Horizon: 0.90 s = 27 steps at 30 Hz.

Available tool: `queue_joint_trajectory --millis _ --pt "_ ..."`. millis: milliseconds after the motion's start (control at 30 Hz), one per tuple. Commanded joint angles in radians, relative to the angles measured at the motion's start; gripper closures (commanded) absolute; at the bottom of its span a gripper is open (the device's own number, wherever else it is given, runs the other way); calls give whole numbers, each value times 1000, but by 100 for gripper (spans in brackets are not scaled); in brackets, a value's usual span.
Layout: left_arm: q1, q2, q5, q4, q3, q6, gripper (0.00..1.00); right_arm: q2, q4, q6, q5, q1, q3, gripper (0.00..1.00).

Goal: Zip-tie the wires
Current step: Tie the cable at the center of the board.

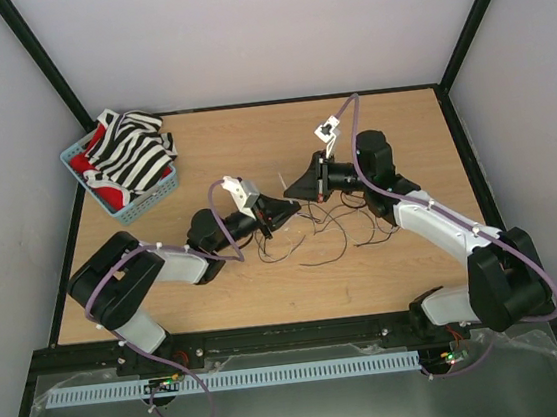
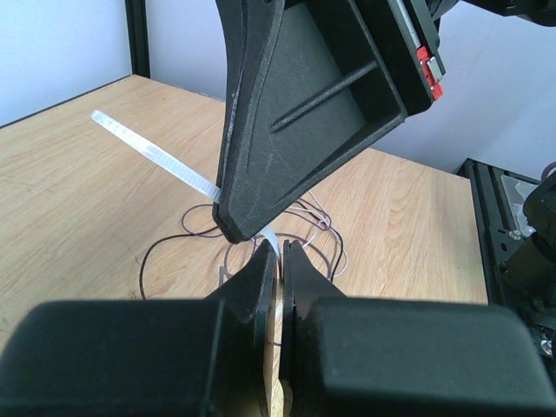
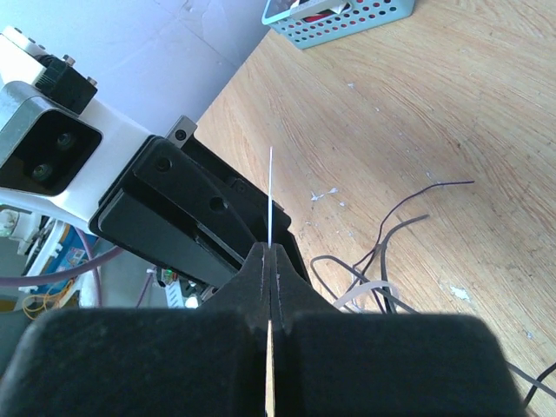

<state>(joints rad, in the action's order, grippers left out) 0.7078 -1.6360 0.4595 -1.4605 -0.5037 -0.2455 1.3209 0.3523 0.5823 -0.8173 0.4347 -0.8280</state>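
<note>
1. Top external: the wires (image 1: 332,220) lie in a loose tangle mid-table (image 1: 401,134), just beside where the left gripper (image 1: 279,212) and right gripper (image 1: 294,193) meet.
2. Left wrist: the left jaws are pinched nearly together on a white zip tie (image 2: 152,151), with wires on the wood behind.
3. Right wrist: the right jaws are fully closed on the tie's thin edge, with wires to the right.

Wires (image 1: 336,227) right of basket (image 1: 147,201)
</note>
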Motion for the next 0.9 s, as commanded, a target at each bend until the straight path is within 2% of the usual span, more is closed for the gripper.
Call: queue_joint_trajectory --millis 0,233,867 --pt "-5 -20 45 -20 -7 -31 95 -33 26 23 27 6 -68 100" --pt "-5 -41 51 -21 6 -46 97 -7 22 33 61 7 -156 100" --pt "-8 -88 56 -20 40 -70 100 30 24 48 73 1 -244 100"
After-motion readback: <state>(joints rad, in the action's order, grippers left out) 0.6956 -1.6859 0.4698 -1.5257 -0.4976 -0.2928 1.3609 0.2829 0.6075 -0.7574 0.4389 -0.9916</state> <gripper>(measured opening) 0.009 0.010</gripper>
